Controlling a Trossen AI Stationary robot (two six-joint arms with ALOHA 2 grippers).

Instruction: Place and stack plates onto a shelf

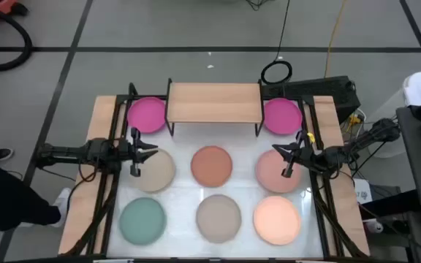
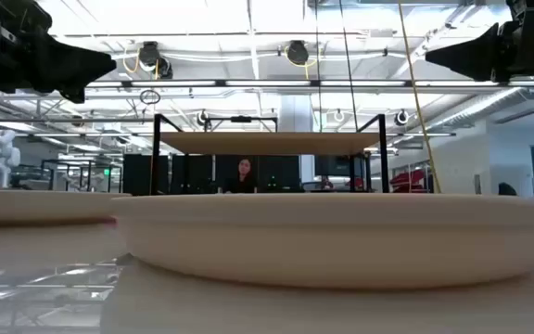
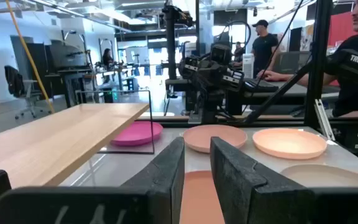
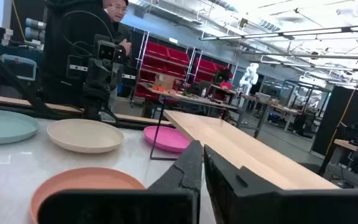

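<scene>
White table [image 1: 185,191] in an open workshop: eight plates laid flat, none yet on the shelf [image 1: 214,102]. Left gripper [image 1: 143,150] is held over the beige plate [image 1: 156,170], fingers slightly parted, empty; right gripper [image 1: 283,159] pressed shut over the pink plate [image 1: 272,175]. A rim should be gripped squarely before lifting

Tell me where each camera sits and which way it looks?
High view: above the table, looking straight down on the shelf, left gripper and right gripper.
Low view: at tabletop height, facing the shelf; arms show in the top corners.
Left wrist view: looks across at the right arm.
Right wrist view: looks across at the left arm.
Both wrist views share the terracotta plate.
</scene>
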